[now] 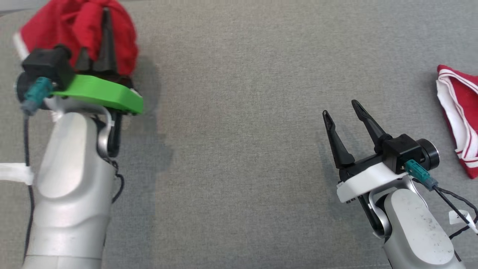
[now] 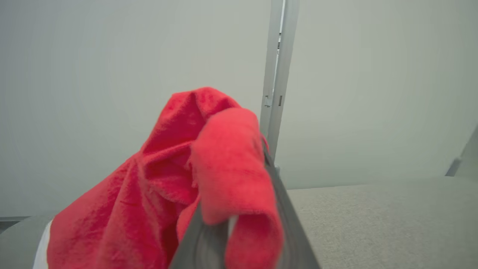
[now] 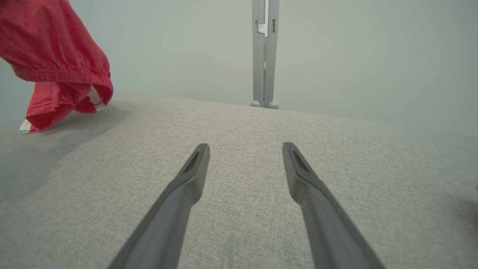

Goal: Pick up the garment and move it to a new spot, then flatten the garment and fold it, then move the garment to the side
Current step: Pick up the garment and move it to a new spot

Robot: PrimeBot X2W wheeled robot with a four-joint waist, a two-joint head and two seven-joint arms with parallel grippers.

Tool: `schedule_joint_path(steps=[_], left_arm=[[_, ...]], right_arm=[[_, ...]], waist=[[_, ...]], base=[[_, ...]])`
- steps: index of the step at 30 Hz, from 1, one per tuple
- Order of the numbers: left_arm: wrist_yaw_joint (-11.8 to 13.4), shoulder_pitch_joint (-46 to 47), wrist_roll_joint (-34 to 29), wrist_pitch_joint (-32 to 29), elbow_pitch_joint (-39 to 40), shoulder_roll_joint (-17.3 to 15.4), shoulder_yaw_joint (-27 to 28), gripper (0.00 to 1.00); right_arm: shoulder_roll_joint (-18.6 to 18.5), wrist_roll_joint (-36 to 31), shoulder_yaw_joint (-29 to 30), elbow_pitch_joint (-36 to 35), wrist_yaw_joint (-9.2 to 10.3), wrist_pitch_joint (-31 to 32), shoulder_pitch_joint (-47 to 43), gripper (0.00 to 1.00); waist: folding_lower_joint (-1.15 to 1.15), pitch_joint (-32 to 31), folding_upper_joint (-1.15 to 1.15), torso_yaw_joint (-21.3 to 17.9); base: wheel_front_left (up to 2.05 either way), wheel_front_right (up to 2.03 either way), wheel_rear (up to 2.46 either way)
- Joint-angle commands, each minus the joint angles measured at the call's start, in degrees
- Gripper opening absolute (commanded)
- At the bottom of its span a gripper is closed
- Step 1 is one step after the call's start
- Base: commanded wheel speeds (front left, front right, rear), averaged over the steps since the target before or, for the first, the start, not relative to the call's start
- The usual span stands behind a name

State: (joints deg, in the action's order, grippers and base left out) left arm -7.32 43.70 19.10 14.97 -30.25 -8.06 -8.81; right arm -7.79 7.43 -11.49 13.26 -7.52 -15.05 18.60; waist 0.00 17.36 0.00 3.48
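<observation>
The garment (image 1: 84, 26) hangs at the table's (image 1: 239, 157) far left
The left pincer (image 1: 105, 22) is clamped on what looks like a thin fold, so it could slip free in transit. The right pincer (image 1: 340, 107) gapes empty.

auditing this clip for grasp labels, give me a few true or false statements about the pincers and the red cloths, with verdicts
1. The left pincer is shut on the red garment. True.
2. The right pincer grips a cloth. False: its fingers are spread with nothing between them, above the grey surface.
3. A striped cloth, red with white bands, lies at the right edge of the head view. True.
4. The red garment lies spread flat. False: it is bunched up and hangs from the left pincer.
5. The right pincer touches the striped cloth. False: bare grey surface separates them.
</observation>
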Motion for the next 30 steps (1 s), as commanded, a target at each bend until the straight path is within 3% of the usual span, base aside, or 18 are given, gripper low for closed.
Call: schedule_joint_path(steps=[1,9,16,17,18,19,23,30], left_arm=[[-0.19,-1.48,1.54,0.27,1.70,0.58,-2.45,0.00],[-0.15,-6.29,8.45,0.27,4.85,3.48,-14.19,0.00],[-0.14,-12.24,8.86,0.21,-3.13,4.58,-13.09,0.00],[-0.15,-13.37,8.47,0.20,-4.36,4.64,-13.11,0.35],[-0.15,-14.11,7.90,0.22,-5.09,4.60,-12.67,0.96],[-0.15,-15.07,7.35,0.21,-6.00,4.61,-12.20,1.00],[0.50,-20.06,4.88,0.22,-5.14,4.71,-7.31,1.00],[1.98,-29.61,-1.46,0.22,4.28,4.99,2.36,1.00]], right_arm=[[0.37,0.47,0.29,0.26,0.08,-0.15,-0.96,1.00],[1.48,0.77,0.85,0.46,0.08,-0.14,-1.89,1.00],[2.16,1.00,0.82,0.45,0.08,-0.15,-2.06,1.00],[2.18,1.08,0.84,0.44,0.08,-0.15,-2.20,1.00],[2.25,1.12,0.82,0.45,0.08,-0.15,-2.29,1.00],[2.34,1.11,0.73,0.51,0.08,-0.15,-2.33,1.00],[2.52,0.88,1.27,0.75,0.08,-0.15,-3.07,1.00],[2.93,0.43,2.38,1.15,0.08,-0.15,-4.92,1.00]], waist=[[0.00,-3.37,0.00,-4.29],[0.00,-5.00,0.00,-10.46],[0.00,-5.60,0.00,-15.16],[0.00,-5.69,0.00,-15.52],[0.00,-5.80,0.00,-15.77],[0.00,-5.94,0.00,-15.99],[0.00,-7.01,0.00,-15.87],[0.00,-10.30,0.00,-13.36]], base=[[0.00,0.00,0.00],[0.00,0.00,0.00],[0.00,0.00,0.00],[0.00,0.00,0.00],[0.00,0.00,0.00],[0.00,0.00,0.00],[0.00,0.00,0.00],[0.00,0.00,0.00]])
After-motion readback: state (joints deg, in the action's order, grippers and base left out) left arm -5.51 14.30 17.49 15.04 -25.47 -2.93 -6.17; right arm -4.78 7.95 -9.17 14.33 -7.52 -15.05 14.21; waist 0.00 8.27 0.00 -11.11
